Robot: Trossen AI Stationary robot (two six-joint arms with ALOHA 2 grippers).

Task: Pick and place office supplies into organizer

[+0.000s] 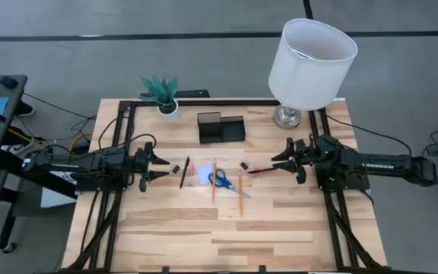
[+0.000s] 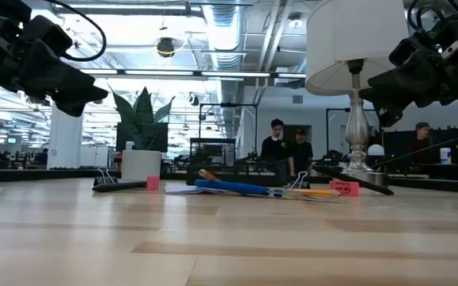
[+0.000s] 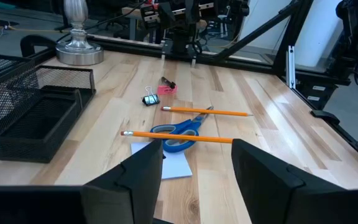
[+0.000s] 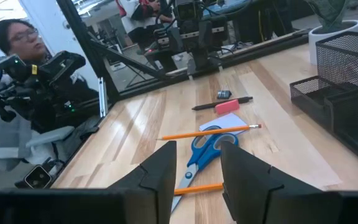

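Lying mid-table: blue-handled scissors [image 1: 220, 180], two pencils [image 1: 214, 180], two black pens [image 1: 185, 173], note pad [image 1: 202, 176]. Standing near the far edge: mesh organizer [image 1: 220, 127]. Hovering open, empty: left gripper [image 1: 163, 168], right gripper [image 1: 278, 161].

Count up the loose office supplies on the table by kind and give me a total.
Scissors: 1
Wooden pencils: 2
Pens, both black: 2
Binder clips: 2
Note pad: 1
Small red erasers: 2
Total: 10, none yet in the organizer.
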